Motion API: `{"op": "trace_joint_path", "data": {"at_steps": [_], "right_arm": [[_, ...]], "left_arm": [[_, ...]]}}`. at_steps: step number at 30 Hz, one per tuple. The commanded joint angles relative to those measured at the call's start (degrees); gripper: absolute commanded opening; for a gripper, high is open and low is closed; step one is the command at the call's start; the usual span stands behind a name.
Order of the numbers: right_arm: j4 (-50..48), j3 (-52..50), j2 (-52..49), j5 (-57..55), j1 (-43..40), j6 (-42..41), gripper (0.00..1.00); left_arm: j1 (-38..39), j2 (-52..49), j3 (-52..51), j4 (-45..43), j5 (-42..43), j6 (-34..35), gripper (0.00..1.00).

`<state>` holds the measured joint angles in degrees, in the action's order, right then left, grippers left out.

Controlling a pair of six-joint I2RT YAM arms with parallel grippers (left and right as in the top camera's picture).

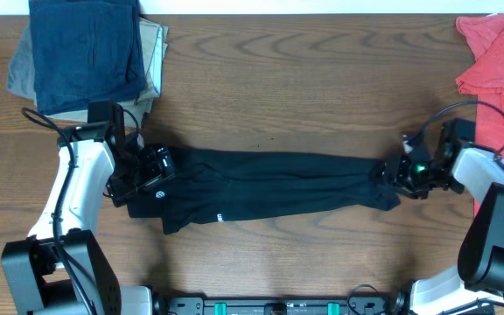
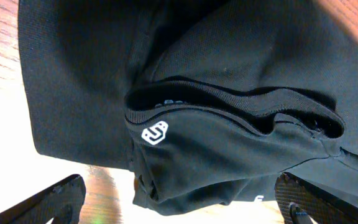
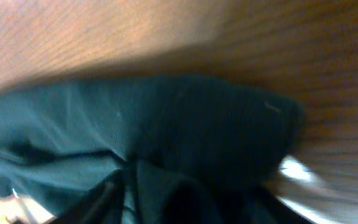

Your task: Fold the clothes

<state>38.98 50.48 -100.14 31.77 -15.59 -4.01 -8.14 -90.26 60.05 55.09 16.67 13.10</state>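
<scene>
The black shirt [image 1: 269, 184] lies stretched into a long, narrow band across the middle of the wooden table [image 1: 278, 79], running from my left gripper [image 1: 150, 171] at one end to my right gripper [image 1: 395, 171] at the other. My left gripper is released: in the left wrist view my two fingers [image 2: 58, 198] stand wide apart, one at each lower corner, and a strip of bare table shows between the left one and the cloth. Between them the shirt's end is bunched in layered folds, with a small white logo [image 2: 155, 133] printed just under a curved, doubled edge of the fabric. My right gripper sits right at the shirt's right end, where the cloth gathers into a tight bundle. The right wrist view is too blurred to show my fingers clearly, so I cannot tell whether that gripper is clamped on the fabric or not. At the far left corner a navy-blue folded garment [image 1: 86, 52] rests on a khaki one [image 1: 153, 52], well apart from the shirt. A coral-red T-shirt [image 1: 497, 52] lies at the far right edge.
</scene>
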Motion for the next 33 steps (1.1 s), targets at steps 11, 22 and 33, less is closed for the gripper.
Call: {"op": "trace_joint_path", "data": {"at_steps": [11,22,33], "right_arm": [[2.5,3.8,-0.8,-0.4,2.9,-5.0,0.01],[27.2,26.3,-0.5,-19.6,-1.1,-4.9,0.01],[32.3,30.5,-0.3,-19.4,8.9,-5.2,0.01]], "left_arm": [[-0.2,0.1,-0.7,0.2,0.7,-0.5,0.98],[-0.1,0.1,-0.7,0.1,0.7,-0.6,0.98],[-0.1,0.1,-0.7,-0.3,0.7,-0.5,0.98]]}}
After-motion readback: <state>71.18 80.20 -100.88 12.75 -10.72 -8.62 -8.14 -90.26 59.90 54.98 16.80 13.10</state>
